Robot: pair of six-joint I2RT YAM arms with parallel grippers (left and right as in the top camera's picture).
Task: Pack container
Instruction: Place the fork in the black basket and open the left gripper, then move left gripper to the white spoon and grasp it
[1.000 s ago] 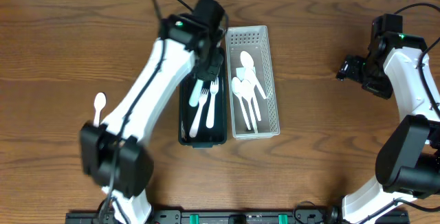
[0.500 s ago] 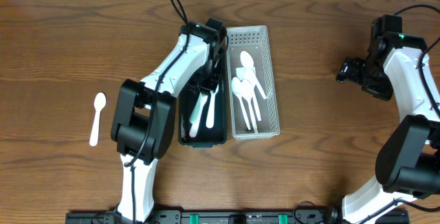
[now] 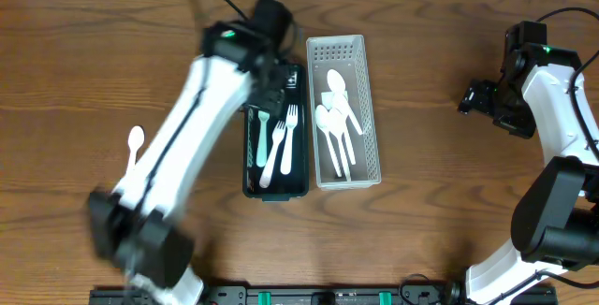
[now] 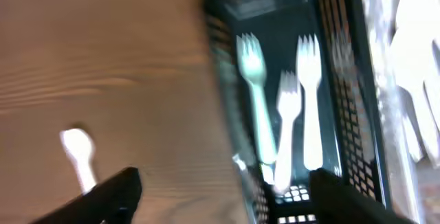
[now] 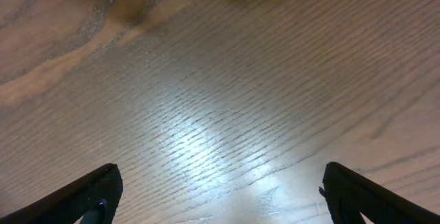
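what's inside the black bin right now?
Three forks lie in the black bin: one pale green fork and two white forks. The left arm covers the bin's top end in the overhead view, so anything under it cannot be seen.

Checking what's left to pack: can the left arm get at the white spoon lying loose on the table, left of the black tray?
Probably yes. The spoon lies alone on bare wood, nothing on it; the left arm is on that side, jaws open and empty above the black tray.

Lab bench; robot arm (image 3: 554,108) at wooden table (image 3: 440,202)
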